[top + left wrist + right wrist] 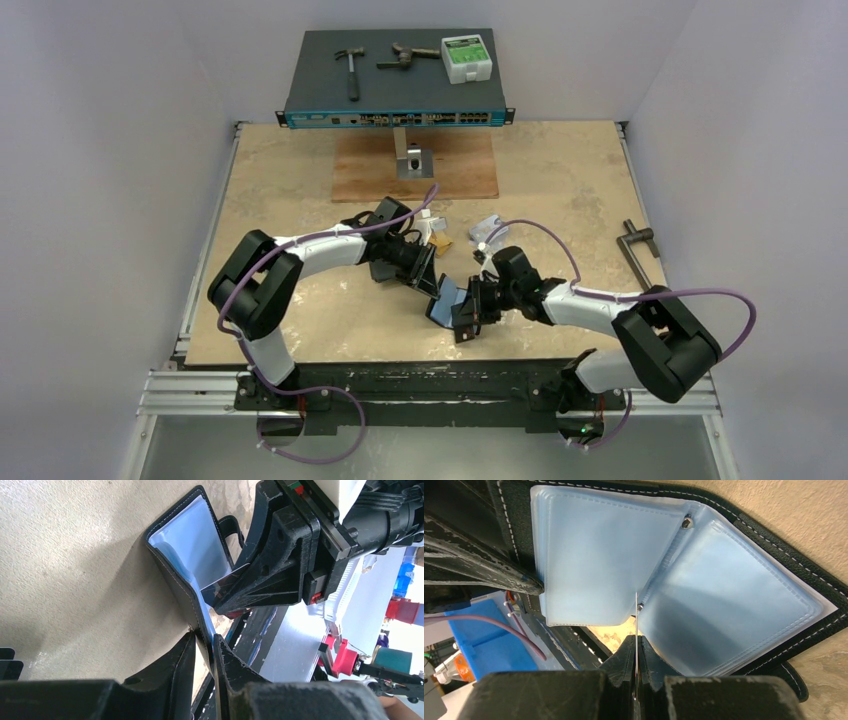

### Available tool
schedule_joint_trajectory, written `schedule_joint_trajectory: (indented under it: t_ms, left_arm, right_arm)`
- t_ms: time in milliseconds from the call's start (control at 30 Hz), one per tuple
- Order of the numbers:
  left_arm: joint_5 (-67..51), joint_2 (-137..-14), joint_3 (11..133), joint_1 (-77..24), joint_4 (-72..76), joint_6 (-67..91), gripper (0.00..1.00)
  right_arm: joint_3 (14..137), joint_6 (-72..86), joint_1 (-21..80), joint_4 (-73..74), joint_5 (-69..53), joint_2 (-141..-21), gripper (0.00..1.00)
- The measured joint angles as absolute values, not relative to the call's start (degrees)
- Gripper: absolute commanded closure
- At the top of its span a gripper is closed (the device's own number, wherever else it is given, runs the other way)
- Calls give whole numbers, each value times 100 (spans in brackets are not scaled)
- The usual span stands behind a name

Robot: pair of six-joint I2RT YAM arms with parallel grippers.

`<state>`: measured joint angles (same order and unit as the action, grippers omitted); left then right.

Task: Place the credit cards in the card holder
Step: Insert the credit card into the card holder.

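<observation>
Card holder (776,550) first: it is the soft one of the pair, a black stitched leather-like fold that I'd expect to flop unless something braces it. Its glossy bluish clear pockets (589,555) look slick and thin enough to crease. It is held open close over the table (300,200), between the two arms near the front middle, with its snap tab (791,682) at one edge; whether any corner touches the table I cannot tell. The left gripper (203,645) is clamped on the cover's edge, which seems the right place to take it: on the stitched rim, off the pockets. The credit card (225,581) is the opposite, I'd say: light, stiff, smooth, best pinched flat by one end. The right gripper (636,655) has it that way, closed on it, its leading corner at the pockets near the fold; whether it is inside a sleeve I cannot tell. A gold card (440,243) and a silver-grey card (489,227) seem to lie on the table just beyond the grippers.
</observation>
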<state>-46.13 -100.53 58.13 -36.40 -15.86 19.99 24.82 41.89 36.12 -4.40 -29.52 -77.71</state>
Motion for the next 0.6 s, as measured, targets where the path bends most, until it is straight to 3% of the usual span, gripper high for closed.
schedule_joint_trajectory:
  t_ms: [267, 433, 600]
  left_arm:
    - [-4646, -10053, 5813, -3636, -1590, 1992, 81]
    - [-4652, -10066, 5813, -3599, -1601, 1990, 74]
    - [-4678, -10073, 5813, -3564, -1616, 1984, 73]
  right_arm:
    - [2462, 4154, 3612, -366, -2950, -7754, 100]
    - [2410, 4154, 3612, -364, -2941, -7754, 100]
    - [2399, 4152, 3612, -360, -2934, -7754, 100]
